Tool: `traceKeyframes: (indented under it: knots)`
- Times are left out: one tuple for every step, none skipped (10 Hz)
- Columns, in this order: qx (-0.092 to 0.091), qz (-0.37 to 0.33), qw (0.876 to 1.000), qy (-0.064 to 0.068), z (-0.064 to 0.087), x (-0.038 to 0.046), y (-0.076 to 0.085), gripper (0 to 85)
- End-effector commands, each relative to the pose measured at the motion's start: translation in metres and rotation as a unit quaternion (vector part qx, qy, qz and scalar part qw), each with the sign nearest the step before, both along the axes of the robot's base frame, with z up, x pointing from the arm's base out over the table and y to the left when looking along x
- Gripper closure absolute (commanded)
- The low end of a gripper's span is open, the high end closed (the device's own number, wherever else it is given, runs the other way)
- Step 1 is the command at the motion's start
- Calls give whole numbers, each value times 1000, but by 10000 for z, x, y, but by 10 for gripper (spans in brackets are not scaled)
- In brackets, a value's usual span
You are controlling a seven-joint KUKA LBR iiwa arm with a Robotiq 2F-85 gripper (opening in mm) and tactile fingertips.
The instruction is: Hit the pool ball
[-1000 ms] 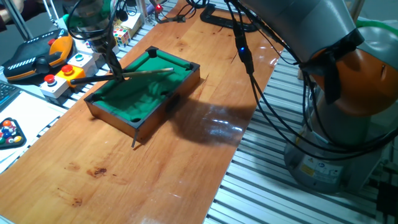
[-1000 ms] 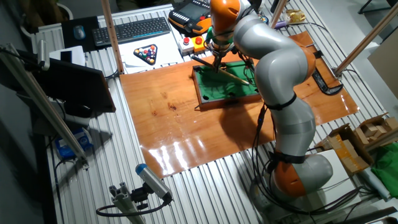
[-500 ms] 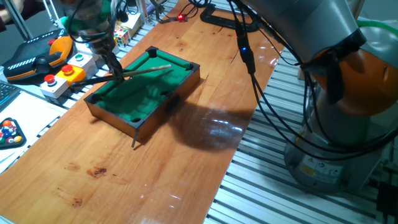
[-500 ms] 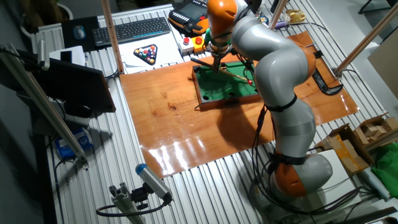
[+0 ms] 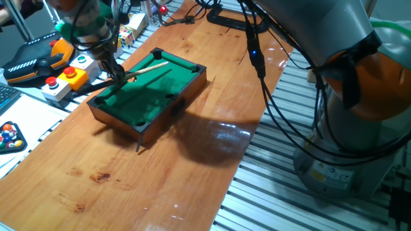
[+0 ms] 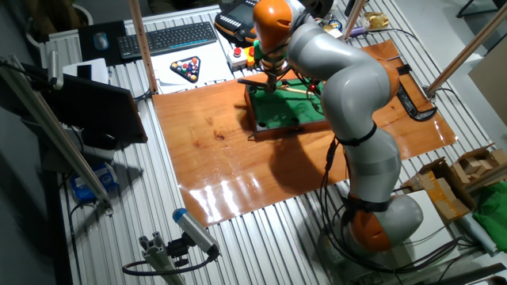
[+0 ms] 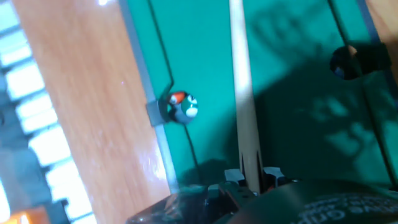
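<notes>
A miniature green-felt pool table stands on the wooden board. My gripper hangs over its left end, shut on a thin wooden cue stick that lies slanted across the felt. In the hand view the cue stick runs straight up from my gripper, and its tip is cut off at the top edge. The pool ball, small, dark and glossy with red and pale glints, sits at the side rail to the left of the cue and apart from it.
A black triangle of coloured balls lies off the board beside a keyboard. A button box and a teach pendant sit behind the pool table. A side pocket shows at the right.
My gripper has turned a little over the pool table, carrying the cue with it. The cue's tip has drawn back and swung towards the far rail.
</notes>
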State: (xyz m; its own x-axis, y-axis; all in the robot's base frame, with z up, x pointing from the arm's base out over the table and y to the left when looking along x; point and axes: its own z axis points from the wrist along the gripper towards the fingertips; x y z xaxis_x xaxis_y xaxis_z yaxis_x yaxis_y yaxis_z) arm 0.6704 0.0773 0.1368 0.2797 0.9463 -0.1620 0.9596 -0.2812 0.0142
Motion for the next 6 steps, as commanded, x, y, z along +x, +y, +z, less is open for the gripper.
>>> traceKeyframes:
  knots:
    - [-7,49,999,2,-17,-7,30,843]
    - [-10,66,998,6,-36,-11,50,843]
    - [-14,84,996,9,-47,-16,58,843]
    - [-18,98,995,12,-62,-29,45,843]
    - [-19,104,994,12,-88,-44,28,843]
    - [-18,106,994,10,-125,-61,15,843]
